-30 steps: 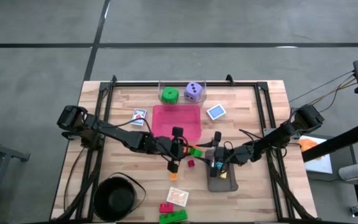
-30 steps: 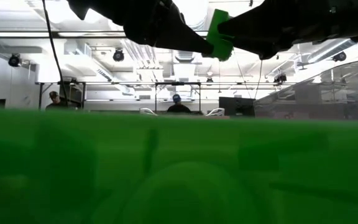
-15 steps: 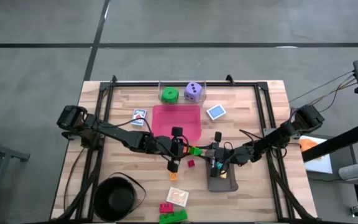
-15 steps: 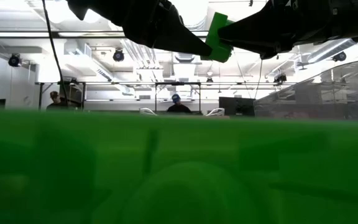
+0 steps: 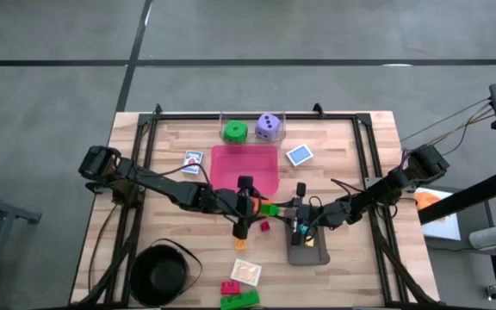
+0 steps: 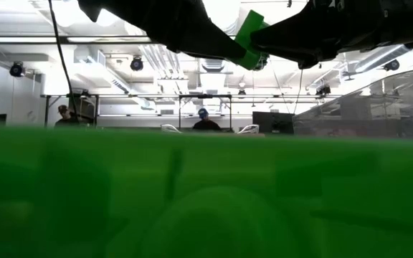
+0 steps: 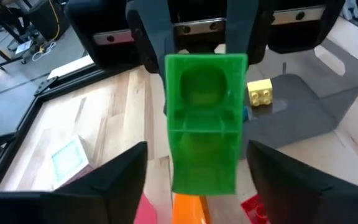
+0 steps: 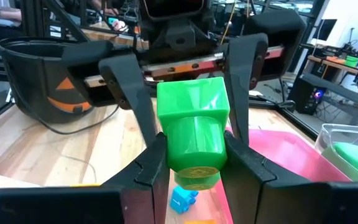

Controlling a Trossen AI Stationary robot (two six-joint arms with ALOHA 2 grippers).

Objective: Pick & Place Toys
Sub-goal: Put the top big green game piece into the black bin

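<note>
A pale wooden table (image 5: 334, 155) stands on a grey floor, with a lit workshop behind it. Going left to right: a black bowl (image 5: 162, 274) sits at the near left, a pink tray (image 5: 246, 164) lies mid-table with a clear tray (image 5: 222, 120) beyond it, and a grey tray (image 5: 306, 251) lies right of centre.

Above the table's middle the left gripper (image 8: 185, 78) faces the right gripper (image 7: 197, 46), with a green brick (image 8: 192, 134) in the air between them. The left gripper's fingers (image 7: 114, 177) are spread apart, clear of the brick's sides; the right gripper's fingers (image 8: 151, 168) are closed on it.

The risk is the handover: the grip looks narrow on a smooth, rounded end, so the brick could twist or slip and fall among the small red brick (image 5: 264, 226) and the orange brick (image 5: 240, 244) below. A quick pull away by the left arm could also knock it loose.
</note>
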